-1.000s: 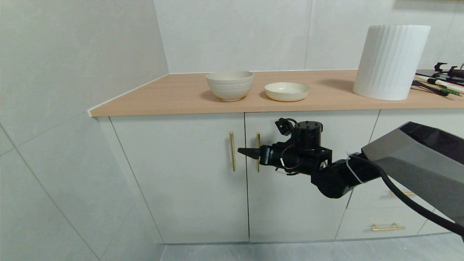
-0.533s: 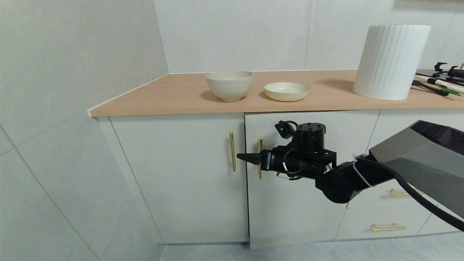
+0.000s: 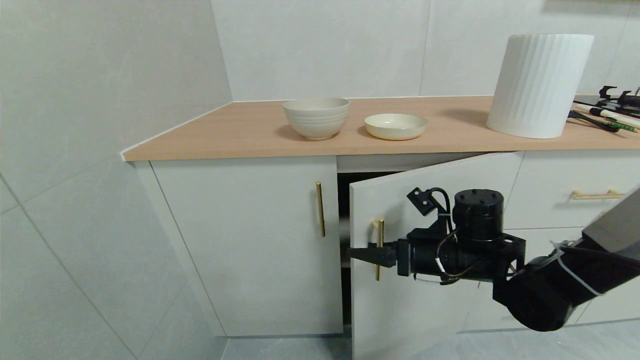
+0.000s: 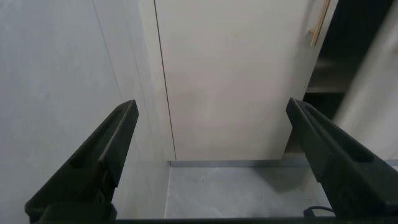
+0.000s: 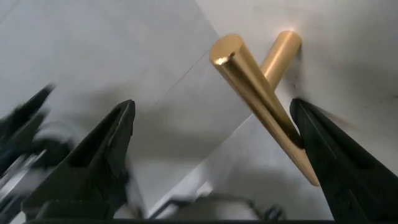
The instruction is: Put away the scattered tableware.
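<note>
Right-hand cabinet door (image 3: 400,310) was swung partly open. Its handle (image 3: 379,247) and the right gripper (image 3: 359,252) were displaced toward lower right; a dark gap was exposed at centre.

I see the right-hand door (image 3: 435,200) swung partly open — a narrow dark gap (image 3: 344,200) shows at its nine o'clock, hemmed by the closed left door (image 3: 245,240). My right gripper (image 3: 361,252) straddles the gold handle (image 3: 380,227), fingers apart, its tip at the gap's edge. On the surface (image 3: 225,135), bare wood lies at nine o'clock of the bowl (image 3: 316,116) — room to pass.
</note>
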### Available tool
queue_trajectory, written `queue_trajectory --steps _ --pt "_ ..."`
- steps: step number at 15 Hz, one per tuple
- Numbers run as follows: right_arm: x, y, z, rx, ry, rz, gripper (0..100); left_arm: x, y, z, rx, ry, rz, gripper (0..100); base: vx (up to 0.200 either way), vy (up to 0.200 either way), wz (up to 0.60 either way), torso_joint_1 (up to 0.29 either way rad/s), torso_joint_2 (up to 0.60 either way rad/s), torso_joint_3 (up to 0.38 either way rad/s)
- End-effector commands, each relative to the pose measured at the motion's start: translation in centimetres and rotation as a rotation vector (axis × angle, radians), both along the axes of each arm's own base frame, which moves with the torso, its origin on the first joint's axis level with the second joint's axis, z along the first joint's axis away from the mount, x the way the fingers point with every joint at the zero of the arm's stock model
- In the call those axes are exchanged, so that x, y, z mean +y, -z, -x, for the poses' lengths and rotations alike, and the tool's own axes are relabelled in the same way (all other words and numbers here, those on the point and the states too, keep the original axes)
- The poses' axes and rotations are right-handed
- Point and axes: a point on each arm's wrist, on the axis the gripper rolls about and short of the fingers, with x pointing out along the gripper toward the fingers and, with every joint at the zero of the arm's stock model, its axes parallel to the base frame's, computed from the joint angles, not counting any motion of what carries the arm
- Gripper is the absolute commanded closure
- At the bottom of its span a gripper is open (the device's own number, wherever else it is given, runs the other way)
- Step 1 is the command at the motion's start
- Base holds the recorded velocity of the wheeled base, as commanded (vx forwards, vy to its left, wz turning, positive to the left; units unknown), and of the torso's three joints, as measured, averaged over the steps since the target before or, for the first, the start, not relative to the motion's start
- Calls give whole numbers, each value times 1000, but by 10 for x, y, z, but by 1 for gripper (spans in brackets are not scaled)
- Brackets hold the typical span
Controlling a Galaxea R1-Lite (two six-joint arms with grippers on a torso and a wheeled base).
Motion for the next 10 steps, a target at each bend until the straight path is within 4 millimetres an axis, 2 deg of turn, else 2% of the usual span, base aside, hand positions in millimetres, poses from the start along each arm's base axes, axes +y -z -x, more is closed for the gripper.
queue_trajectory --steps 1,6,10 --pt "-17 -19 29 -24 -57 -29 0 0 0 0 1 0 0 0 0 0 0 0 0 0" --pt "-32 -4 57 47 -69 19 0 0 0 0 1 0 0 0 0 0 0 0 0 0" --pt "-35 -9 72 -19 -93 -31 0 0 0 0 1 0 0 0 0 0 0 0 0 0"
